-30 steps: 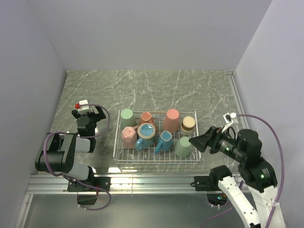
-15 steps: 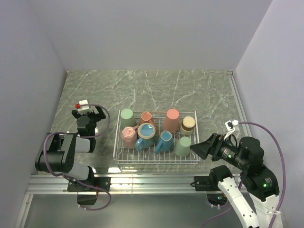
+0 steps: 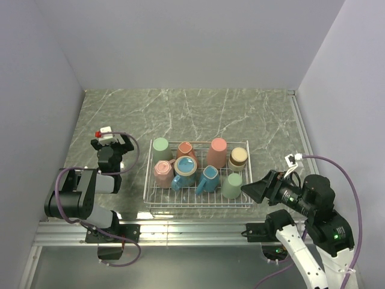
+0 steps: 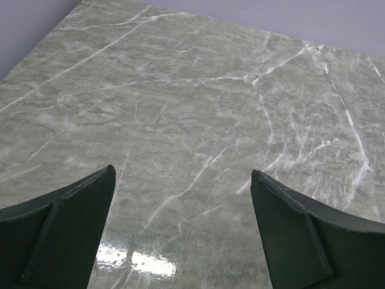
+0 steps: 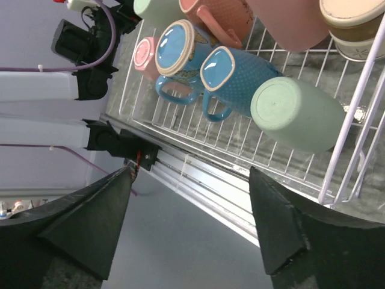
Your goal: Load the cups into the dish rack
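beside the near right corner of the dish rack (image 3: pixel 198 205), the right gripper (image 3: pixel 243 188) stands with its jaws apart and nothing between them. the wrist view shows the same: the right gripper (image 5: pixel 190 170) frames only the rack's wire and the rail at the counter's near edge. closest ahead of it is a sage green cup (image 3: pixel 232 185), which stands bottom up inside the rack (image 5: pixel 355 108) at its right end. this sage green cup (image 5: pixel 298 114) is near the fingertips but not touching them.

further out, 2 blue mugs (image 5: pixel 204 69) sit just beside that cup and the other cups (image 3: pixel 186 149) fill the rows behind. i count 8, all inside the wire walls, with none on the bare counter (image 3: pixel 210 114). across the rack, the left gripper (image 3: pixel 111 150) hangs over open counter (image 4: pixel 192 90). in its own wrist view the left gripper (image 4: pixel 181 171) has its jaws spread wide and holds nothing.

my reading is that loading is done and the step in hand is getting the right arm clear. to do that well, keep the jaws apart and draw back along the gripper's own line, away from the rack. rise before any sideways swing, so no finger hooks the wire rim or tips the sage green cup. the left arm has no need to move.
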You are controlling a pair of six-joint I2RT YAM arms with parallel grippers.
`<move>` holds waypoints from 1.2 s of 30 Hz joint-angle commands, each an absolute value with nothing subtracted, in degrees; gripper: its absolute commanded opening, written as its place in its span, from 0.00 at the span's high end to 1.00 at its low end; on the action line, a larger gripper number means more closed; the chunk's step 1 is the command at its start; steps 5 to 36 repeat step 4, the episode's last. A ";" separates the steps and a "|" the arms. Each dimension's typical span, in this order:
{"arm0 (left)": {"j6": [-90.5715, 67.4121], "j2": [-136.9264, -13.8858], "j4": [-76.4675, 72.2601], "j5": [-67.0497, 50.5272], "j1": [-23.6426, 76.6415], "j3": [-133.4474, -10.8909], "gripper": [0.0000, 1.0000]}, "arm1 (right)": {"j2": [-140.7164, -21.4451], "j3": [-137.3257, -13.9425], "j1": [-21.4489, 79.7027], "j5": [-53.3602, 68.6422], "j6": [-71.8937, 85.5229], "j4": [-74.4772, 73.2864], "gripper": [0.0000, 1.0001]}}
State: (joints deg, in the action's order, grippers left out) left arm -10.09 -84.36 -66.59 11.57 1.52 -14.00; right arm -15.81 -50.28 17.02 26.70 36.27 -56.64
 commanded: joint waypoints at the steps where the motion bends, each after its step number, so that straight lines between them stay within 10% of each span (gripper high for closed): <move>1: -9.32 -83.58 -69.87 10.46 1.41 -13.89 0.01 | -15.64 -51.50 17.32 29.00 35.25 -54.85 0.18; 36: -9.32 -83.50 -69.87 10.46 1.41 -13.89 0.01 | -16.78 -51.77 17.31 27.96 34.72 -55.10 0.15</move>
